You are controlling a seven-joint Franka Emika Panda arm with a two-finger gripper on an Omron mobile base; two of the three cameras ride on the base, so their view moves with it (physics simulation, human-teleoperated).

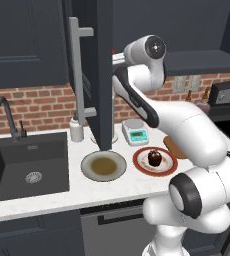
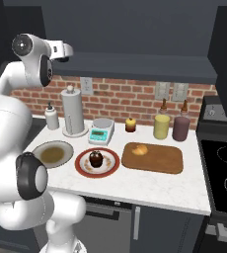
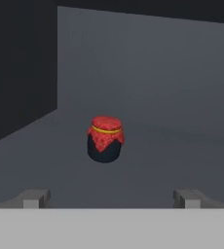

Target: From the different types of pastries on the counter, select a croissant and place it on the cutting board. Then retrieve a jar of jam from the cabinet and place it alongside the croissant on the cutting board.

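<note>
Inside the dark grey cabinet, the jar of jam [image 3: 104, 139] stands upright on the shelf, a dark jar under a red cloth cap tied with a yellow band. My gripper [image 3: 112, 198] is open and faces it from a short way off, both fingertips [image 3: 36, 198] wide apart and touching nothing. The golden croissant [image 2: 140, 149] lies on the left part of the brown cutting board [image 2: 157, 160]. A chocolate muffin [image 2: 95, 159] sits on a red-rimmed plate [image 2: 113, 168] on the white counter [image 2: 160, 185]. The cabinet door [image 1: 104, 75] stands open, and my arm reaches up past it.
Along the brick wall stand a paper towel roll [image 2: 72, 114], a scale [image 2: 101, 131], a small yellow-filled jar [image 2: 131, 125] and two bottles [image 2: 161, 126]. A grey plate [image 2: 53, 153] lies left of the muffin. The sink [image 1: 29, 165] is at left, the stove [image 2: 224, 168] at right.
</note>
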